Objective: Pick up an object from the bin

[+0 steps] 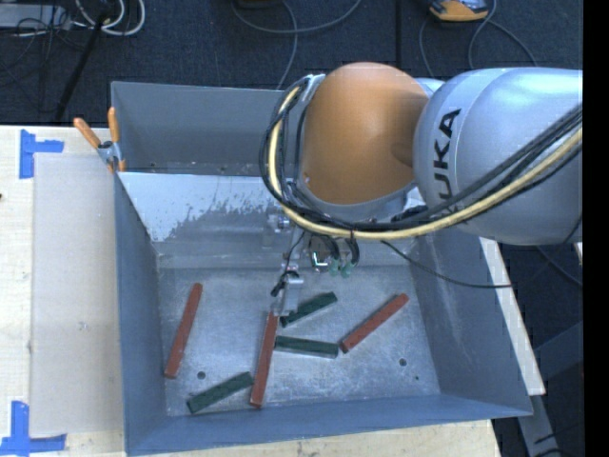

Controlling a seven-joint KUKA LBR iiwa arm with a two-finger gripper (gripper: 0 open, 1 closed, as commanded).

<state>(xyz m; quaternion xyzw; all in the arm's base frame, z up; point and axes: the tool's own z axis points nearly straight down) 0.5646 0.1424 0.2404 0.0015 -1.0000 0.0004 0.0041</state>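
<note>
Orange wrist cover (366, 131) tops the gripper (288, 288), its opening impossible to tell, over the upper end of the middle brown stick (264, 360). Best to straddle that stick squarely, clear of the green stick (309, 307) just beside it.

My gripper (285, 288) hung over the middle of the bin (143, 255), at the rear end of the centre stick (264, 360). The left stick (183, 329) lay alone near the left wall. The rear bar (309, 307) lay just right of my gripper, with the middle bar (305, 347) before it and the right stick (374, 322) right of both. The front bar (220, 392) lay by the front wall, beside the centre stick's near end.
</note>
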